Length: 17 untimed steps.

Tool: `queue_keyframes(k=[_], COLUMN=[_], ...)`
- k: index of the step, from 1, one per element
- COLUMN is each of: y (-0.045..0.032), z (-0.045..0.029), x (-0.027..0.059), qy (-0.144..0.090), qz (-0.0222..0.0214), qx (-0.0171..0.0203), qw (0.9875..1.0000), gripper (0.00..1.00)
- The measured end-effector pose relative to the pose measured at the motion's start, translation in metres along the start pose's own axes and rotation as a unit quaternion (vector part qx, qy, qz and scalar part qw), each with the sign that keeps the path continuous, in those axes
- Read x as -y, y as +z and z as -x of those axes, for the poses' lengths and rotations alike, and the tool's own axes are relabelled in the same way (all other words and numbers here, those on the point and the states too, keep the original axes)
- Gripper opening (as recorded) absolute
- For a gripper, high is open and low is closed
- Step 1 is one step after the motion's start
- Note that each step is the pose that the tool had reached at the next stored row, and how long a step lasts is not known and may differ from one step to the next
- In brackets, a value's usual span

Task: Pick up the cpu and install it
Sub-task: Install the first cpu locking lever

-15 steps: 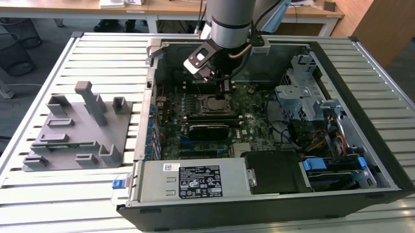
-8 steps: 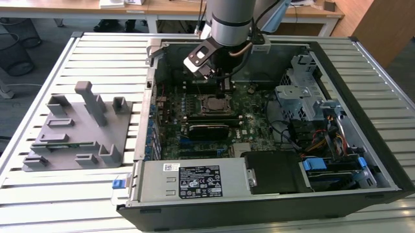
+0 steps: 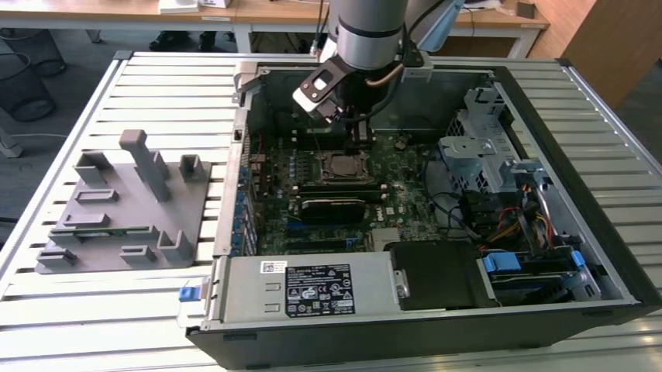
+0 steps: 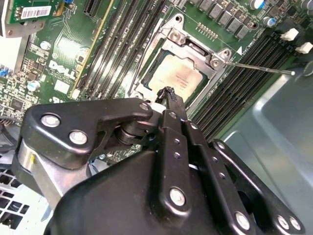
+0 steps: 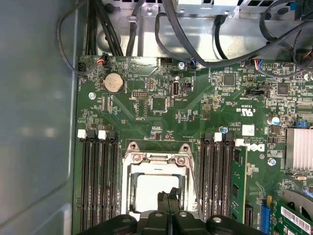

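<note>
The cpu (image 3: 345,165), a flat square chip with a silvery-grey top, lies inside the motherboard socket's metal frame (image 4: 215,61) in the open computer case. In both wrist views it shows pale and flat, the cpu (image 4: 182,78) (image 5: 150,190) seated squarely in the frame. My gripper (image 4: 168,92) hangs over the chip's edge, its black fingers shut together with nothing between them. In the first wrist view the gripper (image 5: 168,197) covers part of the chip. Whether the fingertips touch the chip cannot be told.
A thin socket lever (image 4: 259,68) sticks out sideways. Memory slots (image 5: 98,181) flank the socket. A grey fixture plate (image 3: 124,209) with upright blocks lies at the exterior view's left. A power supply (image 3: 310,287) and drive cage (image 3: 476,147) crowd the case.
</note>
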<state>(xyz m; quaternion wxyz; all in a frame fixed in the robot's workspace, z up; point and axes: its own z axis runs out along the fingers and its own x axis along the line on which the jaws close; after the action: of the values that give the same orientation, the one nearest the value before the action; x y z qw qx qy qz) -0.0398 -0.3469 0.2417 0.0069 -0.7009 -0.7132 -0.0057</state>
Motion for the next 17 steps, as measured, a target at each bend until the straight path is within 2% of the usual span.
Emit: queue_keyframes(k=[17], y=[-0.0117], z=[-0.0002], x=[0.0], qy=[0.0], qz=[0.0014], qx=[-0.0003], qw=[1.0], gripper=[0.11])
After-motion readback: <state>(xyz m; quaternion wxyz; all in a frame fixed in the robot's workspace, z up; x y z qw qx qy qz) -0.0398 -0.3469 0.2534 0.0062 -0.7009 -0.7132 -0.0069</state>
